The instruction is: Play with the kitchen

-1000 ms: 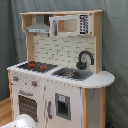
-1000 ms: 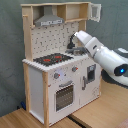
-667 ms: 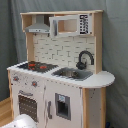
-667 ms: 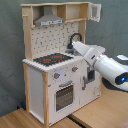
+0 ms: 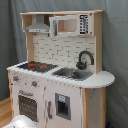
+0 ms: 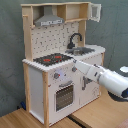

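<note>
The kitchen [image 5: 60, 75] is a tall white and light-wood toy unit, seen in both exterior views [image 6: 37, 82]. It has a black stove with red burners [image 6: 52, 59], a black faucet [image 6: 75, 39] over the sink [image 6: 83, 50], a grey hood [image 6: 49, 19], an oven door [image 6: 64, 95] and knobs [image 6: 56, 76]. In the second exterior view my white arm reaches in from the right, with the gripper [image 6: 75, 64] at the front edge of the counter, just right of the knobs. In the first exterior view only a white part of the arm [image 5: 20, 122] shows at the bottom left.
A grey curtain [image 5: 115, 50] hangs behind the kitchen. The unit stands on a wooden surface [image 6: 100, 115]. An upper cabinet door [image 6: 94, 11] stands swung open at the top right in the second exterior view.
My arm has dropped from beside the faucet and sink straight down in the second exterior view, to the front of the counter near the knobs. The kitchen has not moved.
</note>
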Available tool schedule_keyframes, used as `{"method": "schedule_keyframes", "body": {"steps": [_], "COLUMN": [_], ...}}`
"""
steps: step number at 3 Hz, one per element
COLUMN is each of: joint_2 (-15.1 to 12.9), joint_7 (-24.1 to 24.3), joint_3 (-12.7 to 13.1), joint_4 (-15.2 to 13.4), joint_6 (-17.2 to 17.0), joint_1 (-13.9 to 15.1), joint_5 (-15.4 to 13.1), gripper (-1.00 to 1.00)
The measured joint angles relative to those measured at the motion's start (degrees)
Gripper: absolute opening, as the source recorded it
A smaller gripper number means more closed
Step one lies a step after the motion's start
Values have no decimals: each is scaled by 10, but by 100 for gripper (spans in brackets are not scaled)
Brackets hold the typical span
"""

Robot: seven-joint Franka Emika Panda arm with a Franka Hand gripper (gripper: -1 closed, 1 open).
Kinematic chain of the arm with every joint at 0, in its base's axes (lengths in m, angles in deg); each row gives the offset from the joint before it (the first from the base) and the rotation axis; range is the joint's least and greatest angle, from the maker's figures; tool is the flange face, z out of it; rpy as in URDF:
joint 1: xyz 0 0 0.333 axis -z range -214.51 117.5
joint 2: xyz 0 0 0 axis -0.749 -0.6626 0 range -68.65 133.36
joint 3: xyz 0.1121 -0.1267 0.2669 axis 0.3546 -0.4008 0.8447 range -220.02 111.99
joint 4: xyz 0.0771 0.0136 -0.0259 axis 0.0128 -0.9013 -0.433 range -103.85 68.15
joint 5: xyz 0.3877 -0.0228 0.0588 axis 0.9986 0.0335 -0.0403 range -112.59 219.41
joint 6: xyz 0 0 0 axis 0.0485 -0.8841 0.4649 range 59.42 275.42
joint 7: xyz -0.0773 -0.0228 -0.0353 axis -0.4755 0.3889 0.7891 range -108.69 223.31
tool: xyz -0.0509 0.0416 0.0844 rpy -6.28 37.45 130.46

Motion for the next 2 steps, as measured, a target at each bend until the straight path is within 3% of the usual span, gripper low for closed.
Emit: {"method": "schedule_keyframes", "body": {"steps": [2], "joint_2": [-3], "joint_7": [-22], "joint_3": [24], "joint_4": [-86], "joint_6": [39], "joint_1": [-79], "joint_5": [0], "gripper": [100]}}
